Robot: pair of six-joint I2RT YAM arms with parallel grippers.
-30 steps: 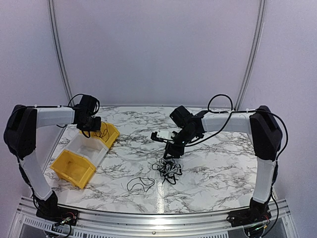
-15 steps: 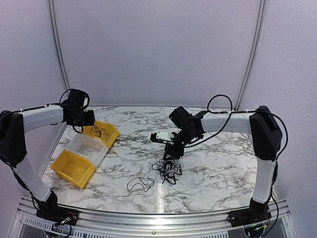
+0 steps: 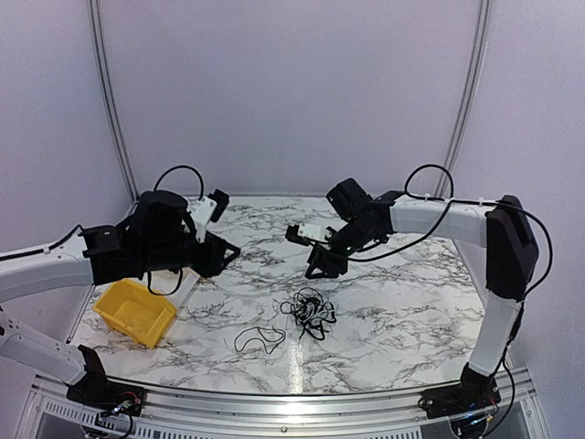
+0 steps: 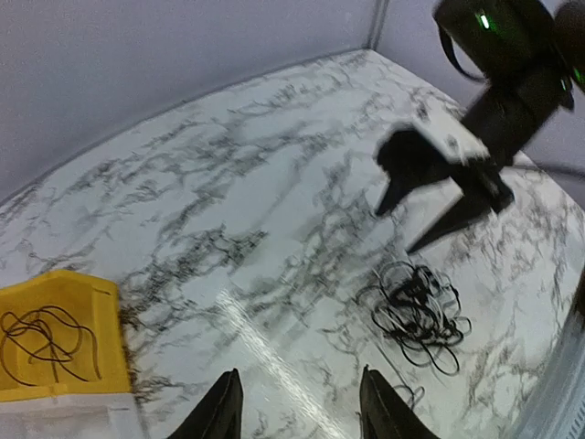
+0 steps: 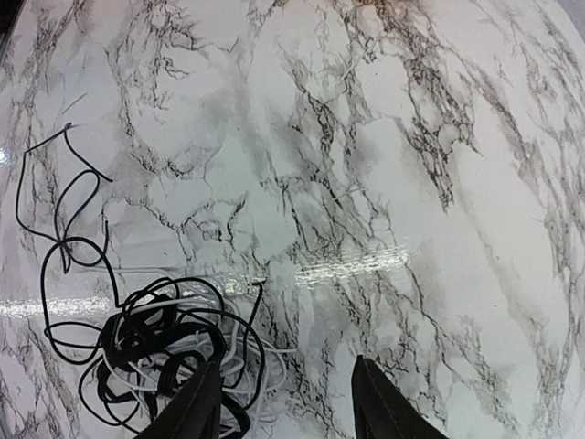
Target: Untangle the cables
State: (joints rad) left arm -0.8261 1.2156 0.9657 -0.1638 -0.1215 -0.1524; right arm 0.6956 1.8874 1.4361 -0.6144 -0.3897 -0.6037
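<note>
A knotted clump of thin black cables (image 3: 311,313) lies at the table's middle; it also shows in the left wrist view (image 4: 416,313) and the right wrist view (image 5: 155,366). One loose cable loop (image 3: 259,338) lies to its near left, and shows in the right wrist view (image 5: 64,210). Another cable (image 4: 46,343) lies in a yellow bin (image 4: 82,291). My right gripper (image 3: 317,268) hangs open and empty just above and behind the clump (image 5: 288,407). My left gripper (image 3: 227,253) is open and empty, above the table left of the clump (image 4: 297,412).
A second yellow bin (image 3: 135,309) stands at the near left. A clear bin (image 3: 186,283) beside it is mostly hidden under my left arm. The marble table top (image 3: 402,311) stretches to the right. A metal rail (image 3: 292,402) runs along the near edge.
My left arm has swung from over the far yellow bin toward the table's middle, leaving a cable in that bin. My right gripper has lifted slightly away from the clump.
</note>
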